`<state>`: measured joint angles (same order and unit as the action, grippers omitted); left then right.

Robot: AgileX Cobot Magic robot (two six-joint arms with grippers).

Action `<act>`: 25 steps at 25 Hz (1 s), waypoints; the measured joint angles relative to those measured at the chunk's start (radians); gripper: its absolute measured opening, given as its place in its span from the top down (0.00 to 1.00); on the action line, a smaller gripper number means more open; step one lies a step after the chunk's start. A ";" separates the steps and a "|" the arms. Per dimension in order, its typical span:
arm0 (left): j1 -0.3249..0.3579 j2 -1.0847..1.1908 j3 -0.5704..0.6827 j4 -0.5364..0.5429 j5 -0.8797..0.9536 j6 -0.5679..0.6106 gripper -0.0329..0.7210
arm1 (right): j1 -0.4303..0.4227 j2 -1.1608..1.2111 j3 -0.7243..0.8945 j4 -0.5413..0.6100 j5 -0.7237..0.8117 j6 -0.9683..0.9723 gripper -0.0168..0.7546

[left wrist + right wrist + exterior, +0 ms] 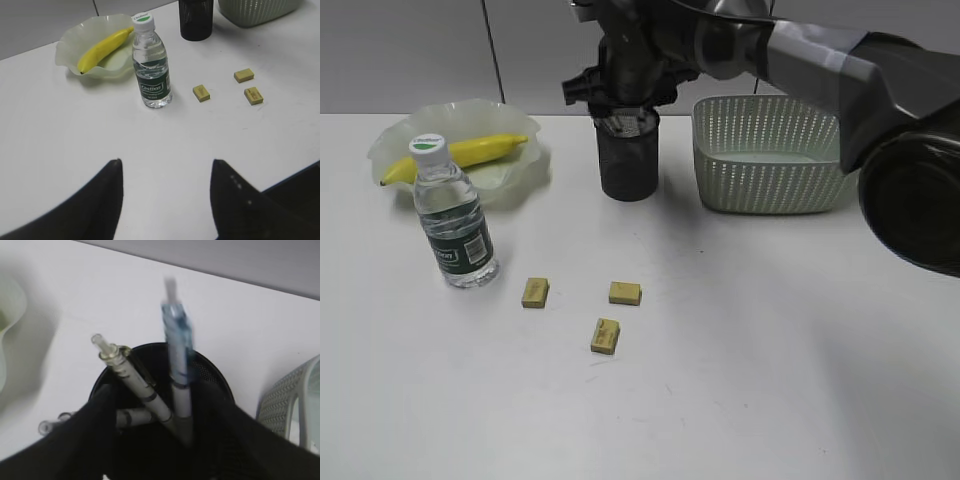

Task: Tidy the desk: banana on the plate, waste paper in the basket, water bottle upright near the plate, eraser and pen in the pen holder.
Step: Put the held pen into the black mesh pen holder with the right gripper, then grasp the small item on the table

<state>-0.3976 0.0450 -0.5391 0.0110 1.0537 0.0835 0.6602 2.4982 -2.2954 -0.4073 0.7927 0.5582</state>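
Exterior view: banana (470, 151) on plate (515, 172); water bottle (453, 213) upright just beside it; basket (768, 152) at rear, waste paper not visible; three erasers (535, 292) left on surface (770, 350); right claw (165, 440) spread over pen holder (629, 156), blurred pen (177, 360) inside; left claw (165, 200) wide, empty.
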 joint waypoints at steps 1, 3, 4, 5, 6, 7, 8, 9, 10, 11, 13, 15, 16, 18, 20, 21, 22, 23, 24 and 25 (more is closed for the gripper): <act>0.000 0.000 0.000 0.000 0.000 0.000 0.40 | 0.000 -0.004 0.000 0.001 0.009 0.000 0.32; 0.000 0.000 0.000 0.000 0.000 0.000 0.40 | 0.000 -0.018 0.000 0.002 0.029 0.000 0.26; 0.000 0.000 0.000 0.000 0.000 0.000 0.40 | 0.000 -0.030 0.000 0.003 0.043 -0.001 0.25; 0.000 0.000 0.000 0.000 0.000 0.000 0.40 | 0.000 -0.041 0.000 0.006 0.064 -0.011 0.24; 0.000 0.000 0.000 0.000 0.000 0.000 0.40 | 0.000 -0.058 0.000 0.006 0.082 -0.026 0.24; 0.000 0.000 0.000 0.000 0.000 0.000 0.40 | 0.000 -0.075 0.000 0.007 0.108 -0.050 0.24; 0.000 0.000 0.000 0.000 0.000 0.000 0.40 | 0.000 -0.094 0.000 0.010 0.140 -0.080 0.24; 0.000 0.000 0.000 0.000 0.000 0.000 0.40 | 0.002 -0.110 0.000 0.012 0.174 -0.112 0.24; 0.000 0.000 0.000 0.000 0.000 0.000 0.40 | 0.004 -0.129 0.000 0.013 0.220 -0.139 0.24; 0.000 0.000 0.000 0.000 0.000 0.000 0.40 | 0.004 -0.146 0.000 0.014 0.270 -0.170 0.25; 0.000 0.000 0.000 0.000 0.000 0.000 0.40 | 0.006 -0.172 0.000 0.029 0.360 -0.230 0.28; 0.000 0.000 0.000 0.000 0.000 0.000 0.40 | 0.007 -0.193 0.002 0.068 0.403 -0.292 0.33; 0.000 0.000 0.000 0.000 0.000 0.000 0.40 | 0.007 -0.206 0.014 0.094 0.411 -0.316 0.36; 0.000 0.000 0.000 0.000 0.000 0.000 0.40 | 0.007 -0.245 0.049 0.173 0.415 -0.347 0.42; 0.000 0.000 0.000 0.000 0.000 0.000 0.40 | 0.007 -0.293 0.104 0.233 0.415 -0.359 0.48; 0.000 0.000 0.000 0.000 0.000 0.000 0.40 | 0.007 -0.326 0.139 0.254 0.415 -0.362 0.50; 0.000 0.000 0.000 0.000 0.000 0.000 0.40 | 0.007 -0.363 0.172 0.263 0.415 -0.363 0.51; 0.000 0.000 0.000 0.000 0.000 0.000 0.40 | 0.008 -0.396 0.217 0.267 0.415 -0.364 0.52; 0.000 0.000 0.000 0.000 0.000 0.000 0.40 | 0.009 -0.440 0.267 0.268 0.415 -0.365 0.53; 0.000 0.000 0.000 0.000 0.000 0.000 0.40 | 0.009 -0.486 0.312 0.269 0.415 -0.367 0.53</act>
<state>-0.3976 0.0450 -0.5391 0.0114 1.0537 0.0835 0.6695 2.0122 -1.9831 -0.1382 1.2080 0.1908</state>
